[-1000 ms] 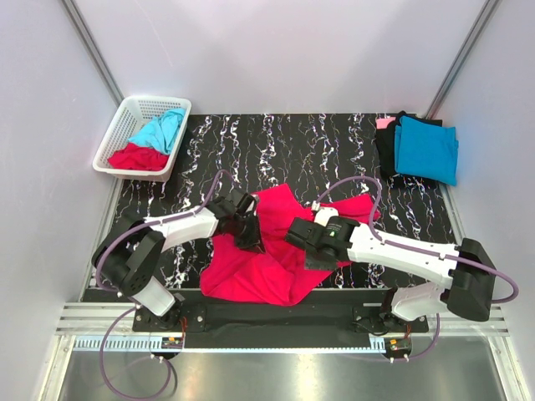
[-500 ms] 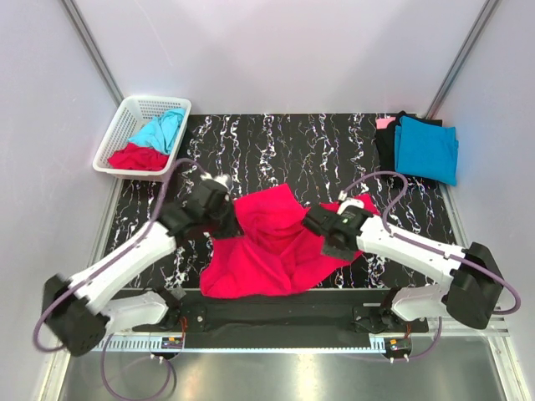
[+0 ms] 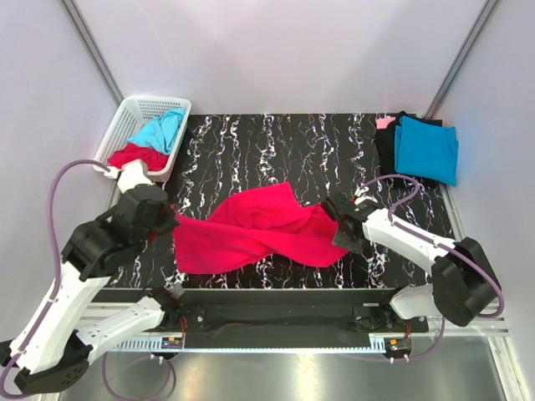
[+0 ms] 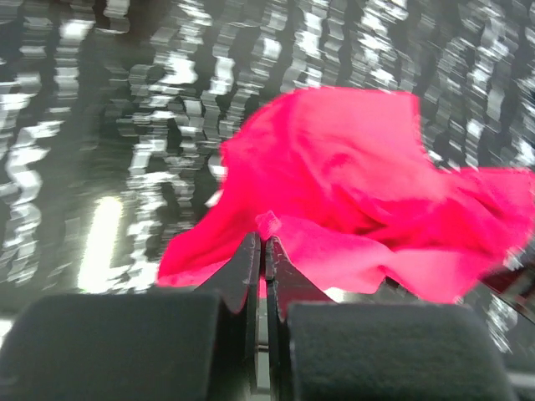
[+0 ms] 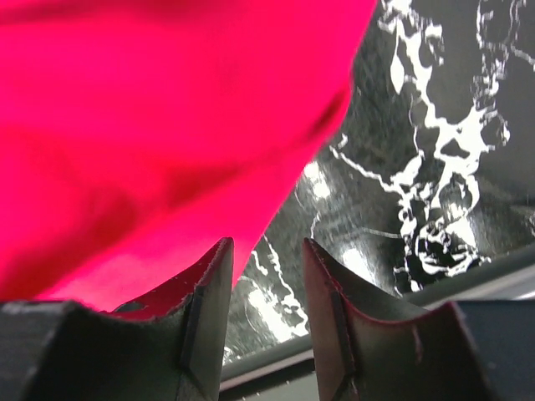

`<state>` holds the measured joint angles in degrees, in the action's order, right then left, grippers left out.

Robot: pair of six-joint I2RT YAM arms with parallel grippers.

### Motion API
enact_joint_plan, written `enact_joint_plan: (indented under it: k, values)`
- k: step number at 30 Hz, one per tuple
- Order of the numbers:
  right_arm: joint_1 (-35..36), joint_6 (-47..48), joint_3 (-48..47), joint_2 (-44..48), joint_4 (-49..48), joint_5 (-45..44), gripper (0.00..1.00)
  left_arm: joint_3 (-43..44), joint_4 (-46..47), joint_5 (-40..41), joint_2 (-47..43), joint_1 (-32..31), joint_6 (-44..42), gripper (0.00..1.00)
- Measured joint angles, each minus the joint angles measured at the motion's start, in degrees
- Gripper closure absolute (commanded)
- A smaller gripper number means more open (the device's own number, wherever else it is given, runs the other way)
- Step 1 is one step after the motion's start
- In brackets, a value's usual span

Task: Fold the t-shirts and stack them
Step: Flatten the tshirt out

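A crimson red t-shirt lies stretched sideways across the middle of the black marbled table. My left gripper is at its left end, shut on a pinch of the red cloth, which bunches right at the fingertips of that gripper. My right gripper stands open at the shirt's right end. In the right wrist view the red shirt lies up against the left finger of that gripper, and only bare table shows between the fingers.
A white lattice basket at the back left holds a turquoise shirt and a red one. At the back right is a stack: a folded turquoise shirt on black, with pink showing behind.
My left arm swung out to the left with the red cloth in its grip, pulling the bunched shirt into a long band. My right gripper slid right to the shirt's edge.
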<state>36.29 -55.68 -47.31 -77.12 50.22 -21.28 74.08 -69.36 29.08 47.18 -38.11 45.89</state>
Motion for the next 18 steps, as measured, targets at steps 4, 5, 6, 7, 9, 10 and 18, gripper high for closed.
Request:
enact_joint_plan:
  k: [4,5,6,7,9,10,18]
  values:
    - [-2.0,2.1,-1.9,-1.7,-1.2,0.0,0.53,2.2,-5.7,6.0,-1.3,0.0,2.1,1.00]
    - [-2.4,2.8,-2.9,-2.1,-1.5,0.0,0.52,2.8,-6.5,7.4,-1.4,0.0,2.6,1.00]
    - [-2.8,3.2,-3.8,-2.3,-1.6,0.0,0.52,3.5,-7.1,8.4,-1.5,0.0,3.3,1.00]
    - [-3.1,3.8,-4.9,-2.8,-1.8,0.0,0.52,4.1,-7.6,9.5,-1.5,0.1,4.0,1.00]
    - [-3.9,5.0,-6.8,-3.9,-2.8,0.0,0.52,5.3,-8.2,11.2,-1.5,0.1,5.3,1.00]
    - [-4.3,5.4,-7.6,-4.7,-3.2,0.0,0.52,5.9,-8.4,12.1,-1.6,0.1,5.8,1.00]
    - [-4.7,6.3,-3.4,-5.6,-7.2,4.3,0.54,11.8,-9.0,14.6,-1.8,0.1,6.5,1.00]
